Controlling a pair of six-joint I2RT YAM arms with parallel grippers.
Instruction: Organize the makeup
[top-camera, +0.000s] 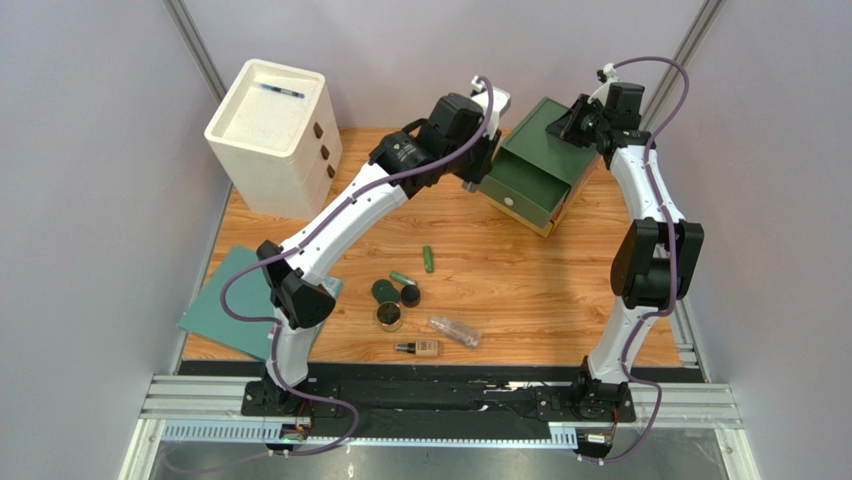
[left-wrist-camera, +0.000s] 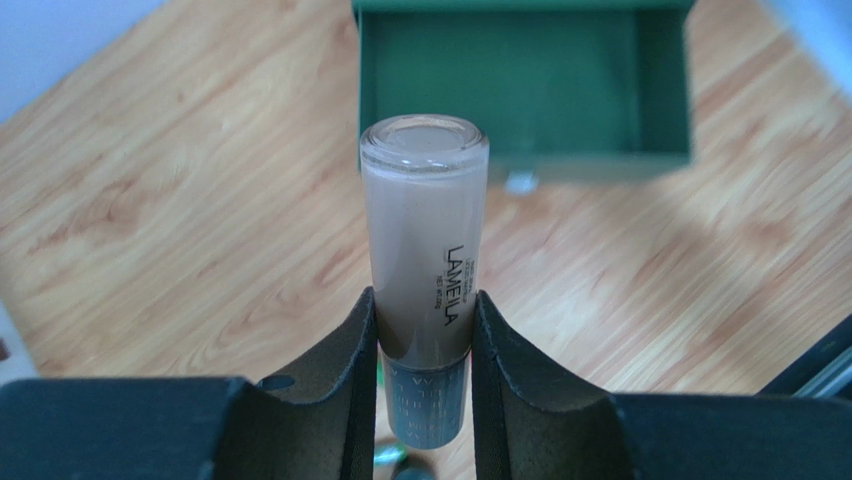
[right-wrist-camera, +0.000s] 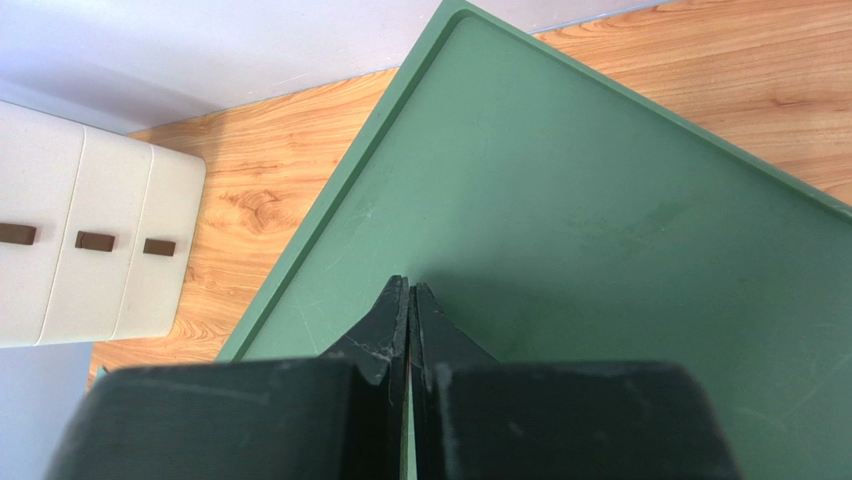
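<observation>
My left gripper (left-wrist-camera: 422, 297) is shut on a pinkish bottle (left-wrist-camera: 424, 210) marked LAMEILA, held above the wood just in front of the open drawer (left-wrist-camera: 520, 80) of the green box (top-camera: 545, 135). The drawer looks bare inside. In the top view this gripper (top-camera: 472, 172) hangs at the drawer's left side. My right gripper (right-wrist-camera: 411, 283) is shut, its tips resting on the green box's lid (right-wrist-camera: 600, 200). On the table lie two green tubes (top-camera: 428, 259) (top-camera: 402, 278), a dark green jar (top-camera: 385, 292), a black jar (top-camera: 410, 296), a gold-rimmed compact (top-camera: 389, 316), a clear bottle (top-camera: 455, 330) and a beige bottle (top-camera: 420, 349).
A white three-drawer unit (top-camera: 272, 135) stands at the back left with a thin blue pen (top-camera: 280, 91) on top. A teal sheet (top-camera: 228, 300) lies at the table's left front edge, partly under my left arm. Grey walls close in the back and sides.
</observation>
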